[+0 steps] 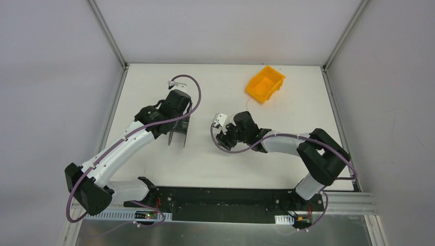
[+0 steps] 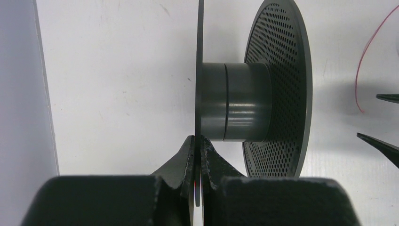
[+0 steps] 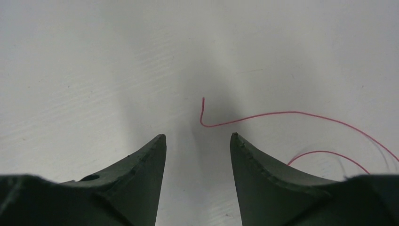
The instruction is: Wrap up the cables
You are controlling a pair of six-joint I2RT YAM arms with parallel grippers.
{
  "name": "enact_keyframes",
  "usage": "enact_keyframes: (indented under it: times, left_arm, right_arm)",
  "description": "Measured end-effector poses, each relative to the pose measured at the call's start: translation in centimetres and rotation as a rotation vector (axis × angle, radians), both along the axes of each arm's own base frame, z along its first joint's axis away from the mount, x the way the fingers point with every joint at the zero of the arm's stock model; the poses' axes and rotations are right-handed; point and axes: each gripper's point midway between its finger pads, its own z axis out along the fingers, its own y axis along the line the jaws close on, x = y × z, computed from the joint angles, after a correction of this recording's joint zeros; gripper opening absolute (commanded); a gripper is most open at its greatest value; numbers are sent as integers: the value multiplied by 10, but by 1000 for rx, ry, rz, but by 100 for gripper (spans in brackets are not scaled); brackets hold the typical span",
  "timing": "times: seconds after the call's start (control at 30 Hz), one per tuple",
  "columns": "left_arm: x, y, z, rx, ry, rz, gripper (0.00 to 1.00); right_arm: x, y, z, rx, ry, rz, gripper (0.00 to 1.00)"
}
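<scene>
Pinched tight in the left gripper (image 2: 197, 141) is the thin solid disc of a dark reel (image 2: 247, 101), which stands on edge on the white table (image 1: 154, 82), left of centre. The reel's other disc is full of small holes. Near the middle of the table the right gripper (image 3: 197, 136) hovers with its jaws apart and nothing between them. The thin red wire (image 3: 263, 115) lies on the table, its hooked end just beyond those fingertips, trailing off right. An orange bin (image 1: 264, 83) sits far right.
</scene>
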Motion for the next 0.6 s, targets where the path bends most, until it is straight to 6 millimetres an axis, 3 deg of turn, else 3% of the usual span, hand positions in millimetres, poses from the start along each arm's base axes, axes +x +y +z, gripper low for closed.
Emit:
enact_keyframes:
  times: [0.13, 0.2, 0.3, 0.4, 0.53, 0.6]
  left_arm:
    - [-1, -3, -2, -15, 10, -8, 0]
    - [-1, -3, -3, -23, 14, -7, 0]
    - [-2, -5, -4, -32, 22, -13, 0]
    - [-3, -7, -5, -38, 26, -18, 0]
    - [-4, -13, -9, -61, 46, -50, 2]
    - [-6, -21, -13, -84, 68, -94, 3]
  right_arm:
    - [10, 12, -2, 36, -54, -2, 55]
    - [16, 17, -2, 54, -92, -15, 49]
    - [24, 20, -8, 57, -139, -37, 17]
    - [29, 16, -14, 57, -183, -77, 0]
    - [27, 1, -14, 47, -225, -118, 0]
    - [25, -6, 1, 55, -252, -131, 0]
